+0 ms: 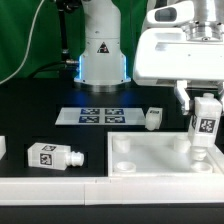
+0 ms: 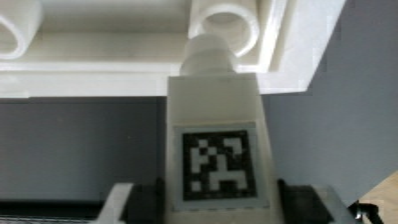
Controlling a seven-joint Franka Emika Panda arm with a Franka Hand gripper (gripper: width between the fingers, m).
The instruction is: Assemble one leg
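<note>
My gripper [image 1: 205, 112] is shut on a white leg [image 1: 205, 128] with a black-and-white tag, holding it upright over the near right corner of the white tabletop [image 1: 160, 158]. In the wrist view the leg [image 2: 217, 130] fills the middle, and its narrow round end [image 2: 210, 50] points at a round corner socket [image 2: 228, 22] of the tabletop. The dark fingers [image 2: 128, 205] press on both sides of the leg. Whether the tip touches the socket cannot be told. Another leg [image 1: 53, 156] lies on its side at the exterior view's left, and a third [image 1: 153, 118] lies behind the tabletop.
The marker board [image 1: 97, 116] lies flat behind the tabletop, in front of the arm's white base [image 1: 103, 55]. A white part [image 1: 3, 148] shows at the exterior view's left edge. The table is black.
</note>
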